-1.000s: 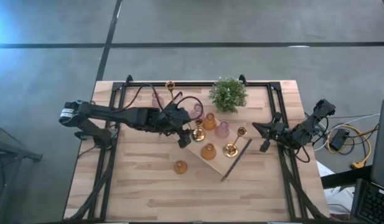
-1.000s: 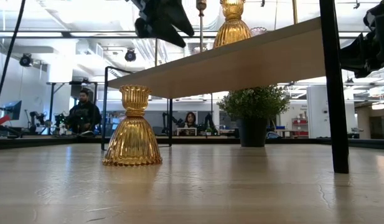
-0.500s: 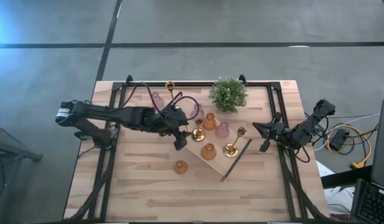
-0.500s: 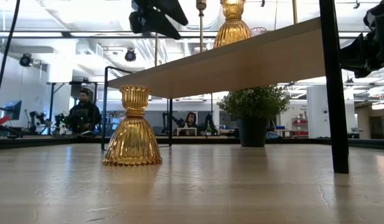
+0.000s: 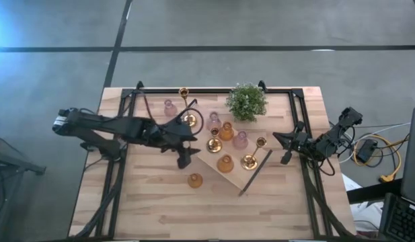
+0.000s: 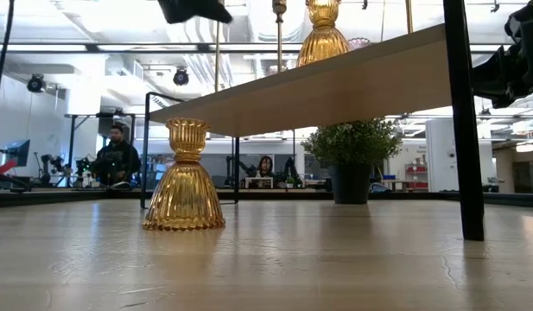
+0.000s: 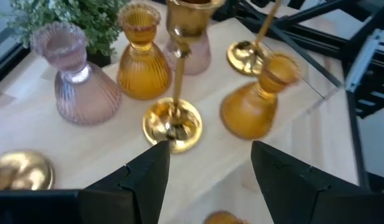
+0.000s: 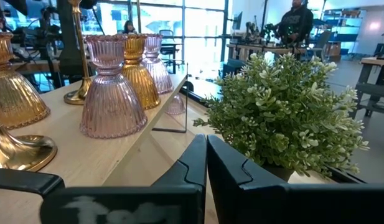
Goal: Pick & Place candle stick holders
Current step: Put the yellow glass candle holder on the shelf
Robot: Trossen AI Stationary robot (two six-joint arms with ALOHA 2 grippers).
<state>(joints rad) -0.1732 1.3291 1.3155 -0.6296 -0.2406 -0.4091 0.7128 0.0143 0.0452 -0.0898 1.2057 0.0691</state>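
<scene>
Most holders on the tray, a few left

My left hand (image 5: 182,158) hangs fingers apart and empty beside the wooden tray (image 5: 235,178), where seven candle stick holders stand; an amber holder (image 5: 195,180) on the counter (image 5: 153,208) and a pink one at the back left wait. My right hand (image 5: 285,149) rests shut.

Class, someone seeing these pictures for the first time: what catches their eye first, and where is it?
The cluster of candle stick holders, pink, amber and gold, on the wooden tray mid-table, with one amber holder alone on the table in front of it. The green plant stands at the far edge, and the open left gripper hangs beside the tray.
</scene>
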